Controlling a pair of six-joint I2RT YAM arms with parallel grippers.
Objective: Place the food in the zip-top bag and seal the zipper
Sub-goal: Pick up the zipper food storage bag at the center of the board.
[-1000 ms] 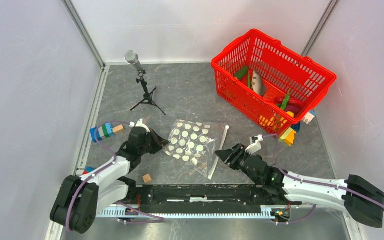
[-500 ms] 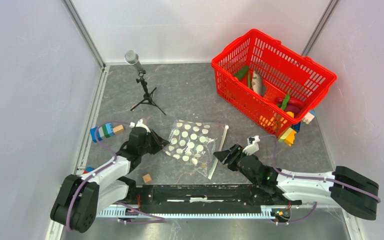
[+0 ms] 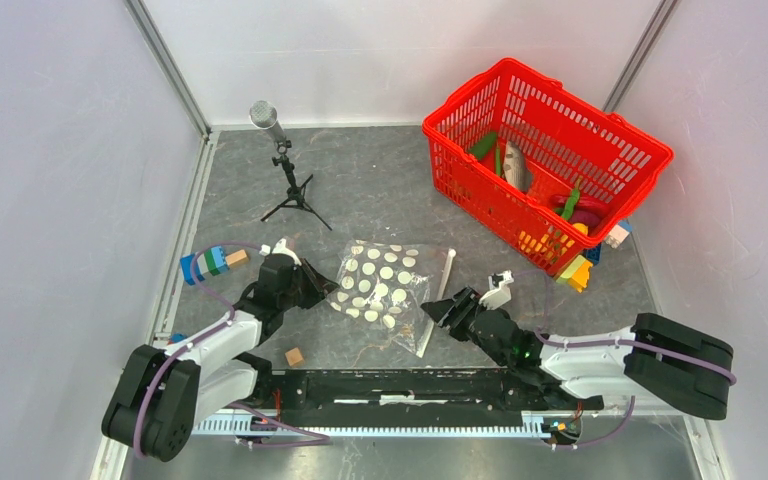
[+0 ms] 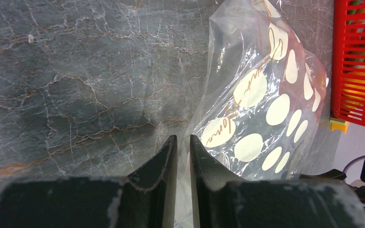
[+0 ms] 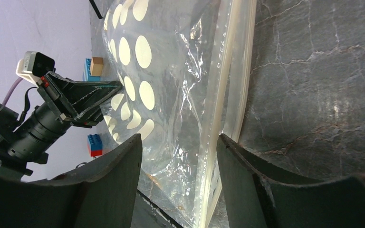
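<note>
**Pinching on the left, spread on the right**

The left tool (image 4: pixel 180 138) is pinching the edge of the zip-top bag (image 3: pixel 380 285), which is lying on the counter (image 3: pixel 380 190). The right tool (image 5: pixel 179 137) is standing spread around the zipper (image 5: pixel 233 71) (near its middle). The food (image 3: pixel 517 166) is lying in the red basket (image 3: pixel 600 115).

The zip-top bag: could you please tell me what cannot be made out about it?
- Whether the zipper is sealed: too fine in every view.
- Near end of the zip-top bag: right wrist view, cut by the bottom edge.
- Its gripped edge: top view, covered by the left hand.
</note>
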